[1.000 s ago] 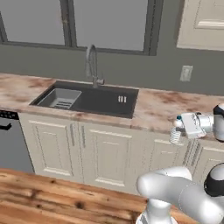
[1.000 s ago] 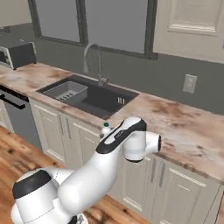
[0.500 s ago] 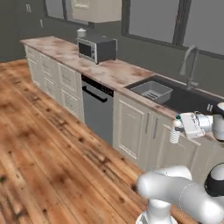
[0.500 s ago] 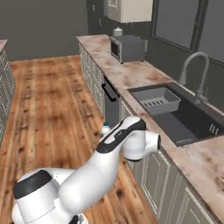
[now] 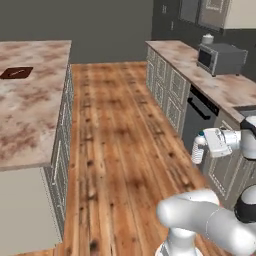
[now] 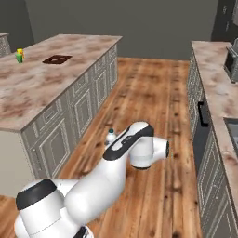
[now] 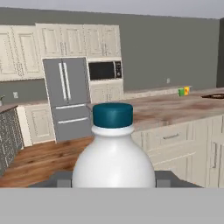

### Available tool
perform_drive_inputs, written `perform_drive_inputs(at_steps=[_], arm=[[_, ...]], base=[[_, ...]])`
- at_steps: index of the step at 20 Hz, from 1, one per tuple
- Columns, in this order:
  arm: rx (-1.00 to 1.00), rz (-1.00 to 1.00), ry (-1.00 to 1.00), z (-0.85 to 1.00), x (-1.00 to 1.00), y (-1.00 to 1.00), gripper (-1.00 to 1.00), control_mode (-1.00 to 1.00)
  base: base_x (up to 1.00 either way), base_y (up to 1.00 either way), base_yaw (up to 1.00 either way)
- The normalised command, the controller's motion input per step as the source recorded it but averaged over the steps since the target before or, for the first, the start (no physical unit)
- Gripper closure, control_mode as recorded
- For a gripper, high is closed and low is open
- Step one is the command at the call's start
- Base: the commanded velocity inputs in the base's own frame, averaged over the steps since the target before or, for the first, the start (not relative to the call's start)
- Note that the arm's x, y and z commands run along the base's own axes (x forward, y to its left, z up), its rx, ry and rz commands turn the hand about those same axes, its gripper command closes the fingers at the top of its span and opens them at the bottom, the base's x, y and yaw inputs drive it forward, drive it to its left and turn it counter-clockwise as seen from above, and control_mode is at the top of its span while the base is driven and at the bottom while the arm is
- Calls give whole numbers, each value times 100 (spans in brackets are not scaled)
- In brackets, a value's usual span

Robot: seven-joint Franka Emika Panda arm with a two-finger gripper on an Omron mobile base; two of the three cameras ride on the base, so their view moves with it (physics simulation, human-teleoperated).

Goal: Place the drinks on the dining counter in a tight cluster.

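wood-plank floor [image 5: 120, 145] running down the middle of a grey-walled kitchen, with the dining counter [image 5: 25, 120] of brown-and-cream marbled stone over cream panelled cabinets on one side and a narrower marbled wall counter [image 5: 220, 85] on the other, bearing a grey microwave-like box [image 5: 220, 57] with a small pale pot just behind it. gripper [image 5: 200, 147] held out in mid-air over the floor, level with the wall cabinets' fronts and well apart from the dining counter. clenched on a clear ribbed water bottle [image 5: 198, 149] with a teal cap, upright, its body pale and whitish between the fingers [image 7: 162, 178]; in the hand view the bottle's shoulder and cap rise straight up out of the fingers, with a dark tip just showing on either side of its body. seen from the right base, only the bottle's cap and neck [image 6: 110, 135] peeking past the white forearm. far beyond the fingers, across the room, a steel fridge [image 7: 65, 96] and a built-in oven among cream cupboards. on the dining counter, well away from the fingers: a flat dark brown square [image 6: 56, 59], and further toward the far corner a small green cup [image 6: 19, 58] touching or just beside a small yellow-orange cup [image 6: 20, 51]. whether the cups touch, too small to tell.
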Motion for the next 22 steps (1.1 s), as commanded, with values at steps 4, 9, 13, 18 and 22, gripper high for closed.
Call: perform_drive_inputs(at_steps=[4,9,13,18,22], arm=[[0,0,0,0,0,0,100,100],[0,0,0,0,0,0,100,100],[0,0,0,0,0,0,100,100],[0,0,0,0,0,0,100,100],[0,0,0,0,0,0,100,100]], base=[[38,0,59],[84,0,16],[91,0,7],[88,0,10],[88,0,13]])
